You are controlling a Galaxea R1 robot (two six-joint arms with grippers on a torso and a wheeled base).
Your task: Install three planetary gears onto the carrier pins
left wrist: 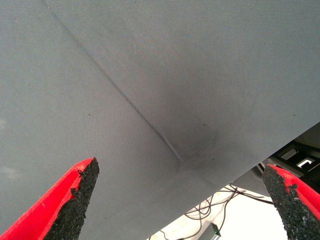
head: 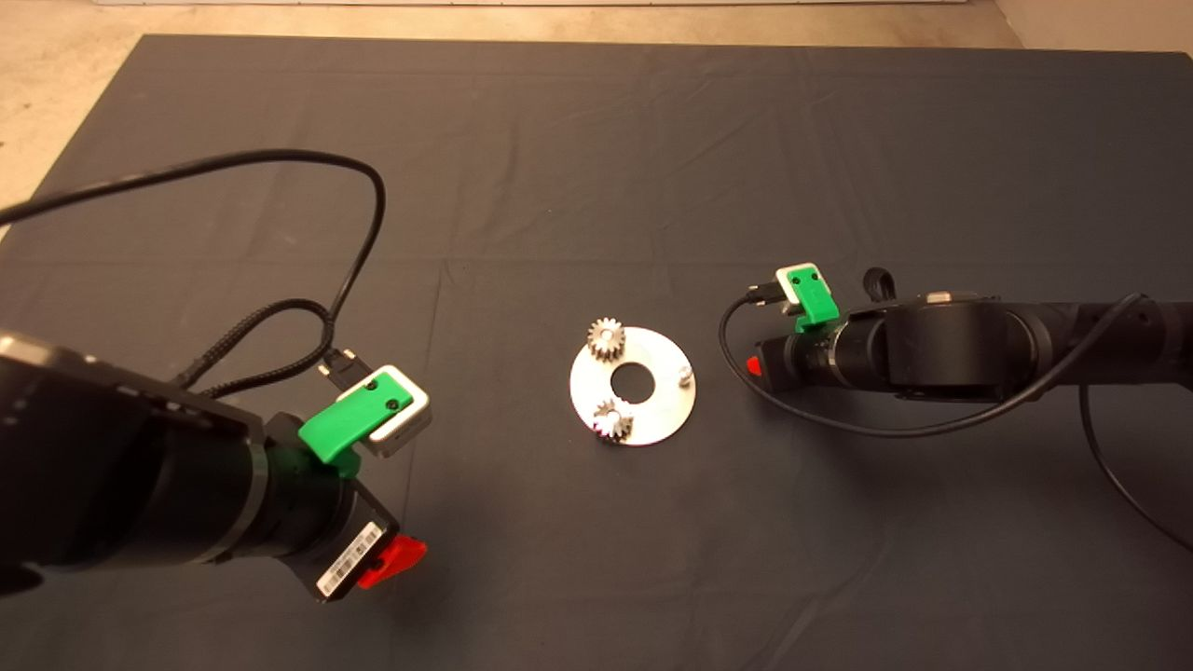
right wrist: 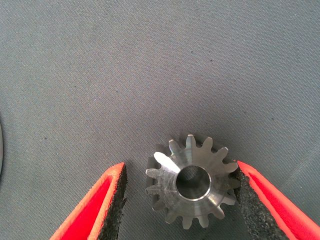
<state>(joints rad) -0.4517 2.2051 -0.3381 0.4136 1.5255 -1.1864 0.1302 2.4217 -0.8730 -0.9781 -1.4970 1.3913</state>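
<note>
My right gripper (right wrist: 180,200) sits low over the mat (head: 596,140) just right of the disc (head: 666,396), jaws spread around the third gear (right wrist: 192,182), one pad touching its teeth, the other apart. Two gears (head: 606,337) sit on their pins; the right-hand pin (head: 685,376) stands bare. My left gripper (left wrist: 182,200) hangs released near the mat's lower left edge, well apart from the disc.

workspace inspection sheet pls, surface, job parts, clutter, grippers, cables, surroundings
surface: dark mat, creased, on a table above a pale floor.
job's things: silver disc mid-mat; two planetary gears sit at its pins; one carrier pin bare; third gear lies on the mat.
clutter: nothing seen.
grippers: left gripper open over bare mat, lower left; right gripper right of the disc, fingers either side of the third gear, one pad touching, the other apart.
cables: black cable loops over the left arm; another under the right arm.
surroundings: floor cables past the mat edge in the left wrist view.
</note>
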